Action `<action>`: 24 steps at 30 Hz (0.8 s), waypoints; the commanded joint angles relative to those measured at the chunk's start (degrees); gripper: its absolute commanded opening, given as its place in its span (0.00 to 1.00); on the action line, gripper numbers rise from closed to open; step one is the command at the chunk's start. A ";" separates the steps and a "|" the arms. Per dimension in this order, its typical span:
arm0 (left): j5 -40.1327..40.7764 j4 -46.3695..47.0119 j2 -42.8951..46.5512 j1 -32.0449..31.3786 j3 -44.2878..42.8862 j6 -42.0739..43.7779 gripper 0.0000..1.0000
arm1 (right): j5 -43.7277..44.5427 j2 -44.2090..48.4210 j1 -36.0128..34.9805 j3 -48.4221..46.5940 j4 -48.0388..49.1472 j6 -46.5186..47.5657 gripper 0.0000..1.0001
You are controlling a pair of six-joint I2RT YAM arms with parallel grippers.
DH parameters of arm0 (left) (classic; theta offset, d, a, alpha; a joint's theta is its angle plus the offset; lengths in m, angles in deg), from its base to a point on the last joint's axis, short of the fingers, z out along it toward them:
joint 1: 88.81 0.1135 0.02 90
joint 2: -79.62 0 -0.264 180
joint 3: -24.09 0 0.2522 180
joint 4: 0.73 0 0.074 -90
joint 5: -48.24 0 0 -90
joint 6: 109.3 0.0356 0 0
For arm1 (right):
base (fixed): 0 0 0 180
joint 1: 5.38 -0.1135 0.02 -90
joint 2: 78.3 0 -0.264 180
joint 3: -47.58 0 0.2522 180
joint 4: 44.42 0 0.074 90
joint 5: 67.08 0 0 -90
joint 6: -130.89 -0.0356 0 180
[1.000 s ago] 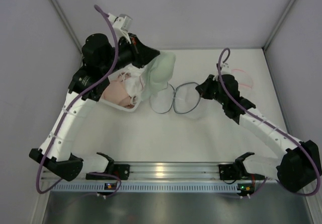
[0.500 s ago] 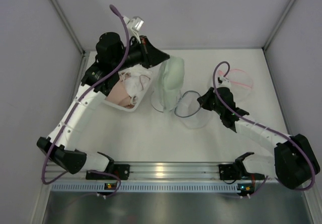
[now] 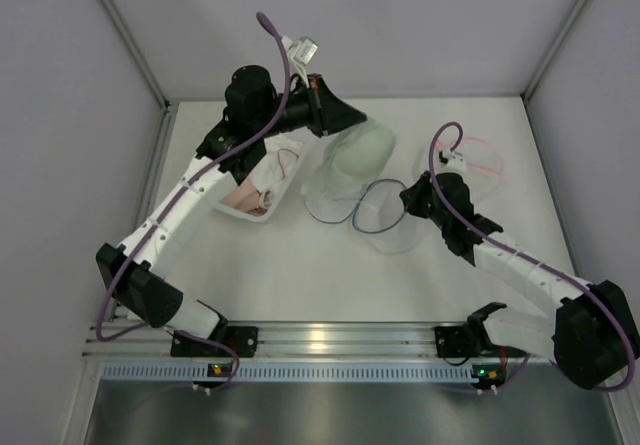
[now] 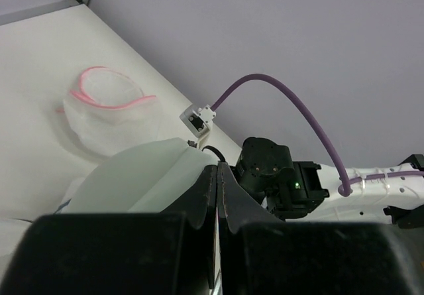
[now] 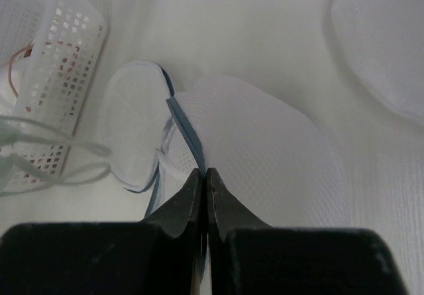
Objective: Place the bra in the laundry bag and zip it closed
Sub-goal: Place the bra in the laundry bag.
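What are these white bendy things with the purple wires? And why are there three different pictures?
They are two robot arms, a left arm and a right arm, bolted to a table. One picture looks down from above. The other two come from small cameras on each arm's wrist, so you see the black claw tips up close.

The left claw is shut on a pale green bra. The right claw is pinching the blue edge of a see-through mesh laundry bag.

Also on the table are a white basket with more clothes in it and a second mesh bag with a pink edge, over on the far right.
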State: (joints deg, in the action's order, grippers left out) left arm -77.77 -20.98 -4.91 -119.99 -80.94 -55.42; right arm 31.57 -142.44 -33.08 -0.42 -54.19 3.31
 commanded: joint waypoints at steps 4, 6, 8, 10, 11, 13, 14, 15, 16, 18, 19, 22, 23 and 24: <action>-2.13 8.15 -0.20 -2.22 0.38 -1.15 0.00 | 3.30 2.17 -0.33 -1.71 0.76 1.20 0.00; -2.14 8.94 0.15 -3.10 0.91 -1.23 0.00 | 3.92 2.87 -0.33 -1.79 0.49 1.46 0.00; -1.96 10.17 -0.11 -4.24 1.35 -1.15 0.00 | 3.92 3.49 -0.25 -2.15 0.41 1.55 0.00; -2.13 11.22 -0.81 -5.03 1.96 -1.67 0.00 | 3.75 4.46 -0.07 -2.23 -0.12 1.55 0.00; -2.31 12.62 -1.16 -5.21 2.23 -1.94 0.00 | 3.75 4.90 0.02 -2.41 -0.38 1.55 0.00; -2.49 14.30 -2.04 -5.47 3.37 -2.55 0.00 | 3.22 5.69 0.19 -2.15 -0.56 1.72 0.00; -2.31 15.26 -2.21 -5.73 3.81 -2.73 0.00 | 3.05 5.95 0.37 -1.97 -0.56 1.64 0.00; -2.31 16.92 -2.65 -5.82 5.03 -2.82 0.00 | 2.78 6.22 0.37 -1.71 -0.39 1.64 0.00; -2.22 18.16 -2.92 -5.91 5.74 -2.99 0.00 | 2.35 6.65 0.54 -0.93 -0.12 1.55 0.00; -1.43 22.19 -3.44 -6.17 8.63 -3.43 0.00 | 1.12 7.53 0.98 -0.13 0.58 0.85 0.00; -1.00 23.43 -3.79 -6.35 9.60 -3.87 0.00 | 0.68 7.89 1.16 0.74 1.45 0.15 0.00; -0.99 25.73 -4.68 -7.14 12.33 -4.31 0.00 | -0.56 9.29 2.04 2.42 2.60 -0.82 0.00; -1.17 25.82 -4.85 -7.32 12.69 -4.40 0.00 | -0.56 9.56 2.30 2.68 3.04 -1.00 0.00; -1.60 25.73 -5.11 -7.67 13.30 -4.31 0.00 | -0.38 9.99 2.56 2.95 3.04 -1.09 0.00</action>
State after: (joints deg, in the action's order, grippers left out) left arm -79.02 -2.33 -9.77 -126.53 -68.76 -58.96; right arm 32.03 -134.55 -31.72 1.77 -54.76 3.20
